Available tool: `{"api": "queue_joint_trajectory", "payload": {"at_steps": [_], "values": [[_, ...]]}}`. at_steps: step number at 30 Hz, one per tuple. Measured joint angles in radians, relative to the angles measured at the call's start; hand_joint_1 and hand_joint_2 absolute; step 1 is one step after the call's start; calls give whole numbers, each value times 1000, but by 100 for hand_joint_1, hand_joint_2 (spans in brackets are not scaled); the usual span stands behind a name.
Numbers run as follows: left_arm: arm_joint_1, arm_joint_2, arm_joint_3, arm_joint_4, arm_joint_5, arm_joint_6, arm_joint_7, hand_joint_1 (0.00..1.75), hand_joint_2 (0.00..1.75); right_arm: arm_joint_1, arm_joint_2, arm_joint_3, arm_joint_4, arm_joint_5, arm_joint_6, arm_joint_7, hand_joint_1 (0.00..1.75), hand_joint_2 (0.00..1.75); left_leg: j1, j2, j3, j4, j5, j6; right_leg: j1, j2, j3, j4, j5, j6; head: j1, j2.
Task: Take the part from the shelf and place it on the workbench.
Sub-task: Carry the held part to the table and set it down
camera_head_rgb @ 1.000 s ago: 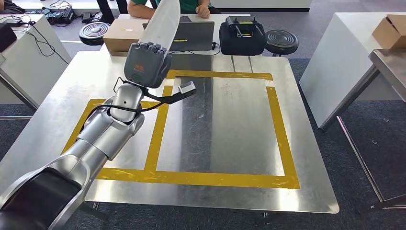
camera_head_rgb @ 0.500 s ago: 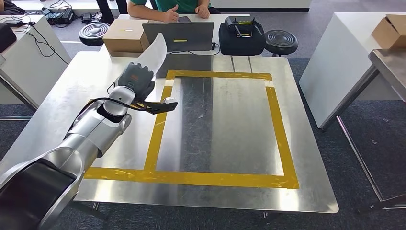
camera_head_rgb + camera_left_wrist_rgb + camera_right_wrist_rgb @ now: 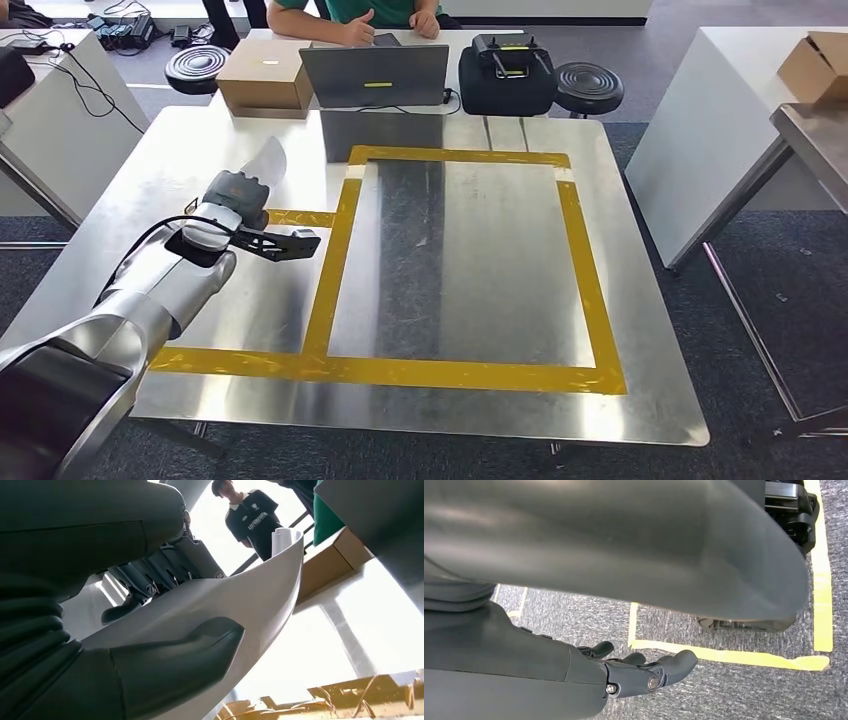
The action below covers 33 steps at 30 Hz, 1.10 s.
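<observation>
Gripping the part [image 3: 266, 160], a pale curved panel, w/ our left hand [image 3: 232, 190] low over the workbench [image 3: 480, 260], just left of the yellow tape [image 3: 335, 260]. Right hand [image 3: 644, 672] hangs loose, fingers apart, holding nothing.

1. My left hand [image 3: 150, 645] comes in large, its ribbed grey cover dark in shadow.
2. I hold a pale, curved sheet-like part [image 3: 240, 605]; my thick thumb [image 3: 175, 665] presses on its near face, and my darker fingers [image 3: 160, 575] lie behind it.
3. The part narrows to a tip beside a cardboard box [image 3: 330, 562].
4. Past the part stands a person in a dark printed shirt [image 3: 250, 520].
5. Yellow tape [image 3: 350, 700] crosses the bright metal workbench [image 3: 320, 650] below.
</observation>
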Motion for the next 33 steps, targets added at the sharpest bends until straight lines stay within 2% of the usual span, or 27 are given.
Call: {"api": "queue_joint_trajectory", "payload": {"at_steps": [9, 13, 23, 27, 33], "values": [[26, 75, 28, -2, -17, 99, 19, 175, 175, 1, 0, -2, 0, -16, 0, -11, 0, 0, 0, 1, 0, 0, 0, 0, 0, 2, -1, 0, 0, 0, 0, 0], [49, 93, 39, -13, -18, 138, 3, 175, 175, 1, 0, -4, 0, -17, 0, -4, 0, 0, 0, 1, 0, 0, 0, 0, 0, 2, 0, 0, 0, 0, 0, 0], [127, 93, 83, -55, -12, 151, -57, 175, 175, 0, -3, -6, 0, -27, 0, -19, 0, 0, 0, 2, 0, 0, 0, 0, 0, 2, -1, -1, 0, 0, 0, 0], [187, 79, 118, -102, 8, 154, -102, 175, 175, -2, -4, -7, 0, -32, 0, -11, 0, 0, 0, 2, 0, 0, 0, 0, 0, 2, 0, -1, 0, 0, 0, 0], [301, 64, 158, -205, -11, 144, -68, 175, 175, -3, -4, -7, 0, -26, 0, -15, 0, 0, 0, 2, 0, 0, -1, 0, 0, 2, -1, -1, 0, 0, 0, 0]]}}
